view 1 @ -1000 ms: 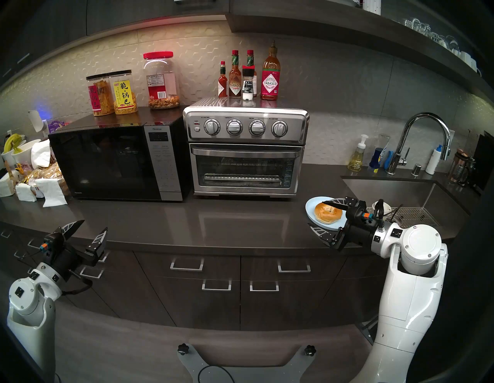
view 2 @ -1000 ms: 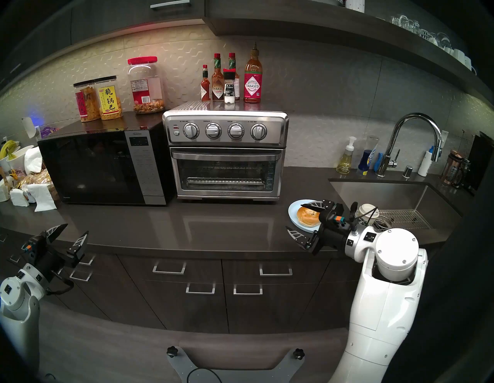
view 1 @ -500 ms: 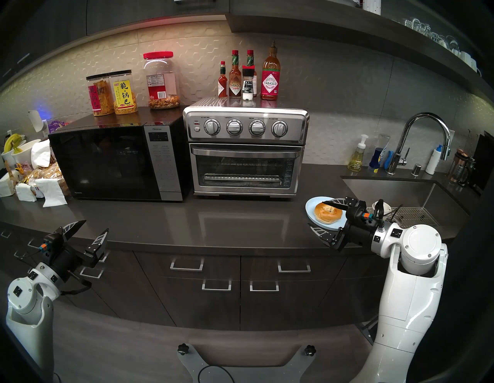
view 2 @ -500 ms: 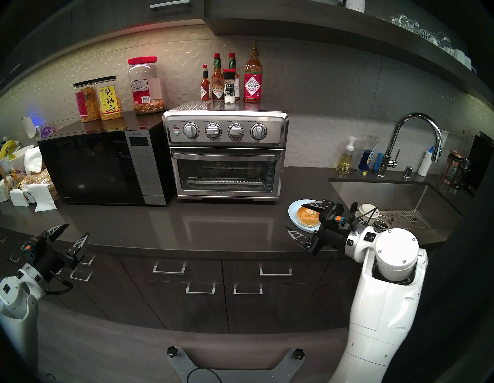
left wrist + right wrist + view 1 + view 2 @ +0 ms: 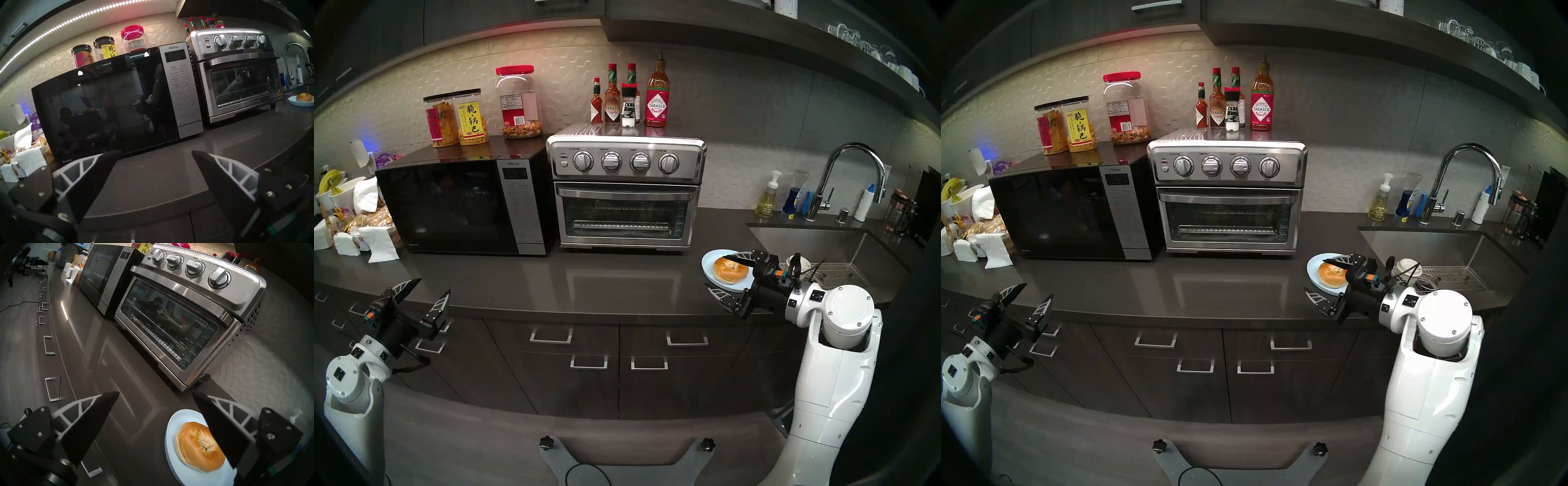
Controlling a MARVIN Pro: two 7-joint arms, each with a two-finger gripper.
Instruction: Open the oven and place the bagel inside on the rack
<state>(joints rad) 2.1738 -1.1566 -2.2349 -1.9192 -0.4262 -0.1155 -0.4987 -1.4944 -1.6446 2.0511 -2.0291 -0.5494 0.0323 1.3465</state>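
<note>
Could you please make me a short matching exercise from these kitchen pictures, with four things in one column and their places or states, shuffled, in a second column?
Things:
1. bagel
2. oven door
3. rack
4. Tabasco bottles

Places or states:
A. shut
B. standing on top of the oven
C. lying on the light blue plate
D. inside the oven, seen through the glass

Right pairs: 1-C, 2-A, 3-D, 4-B
</note>
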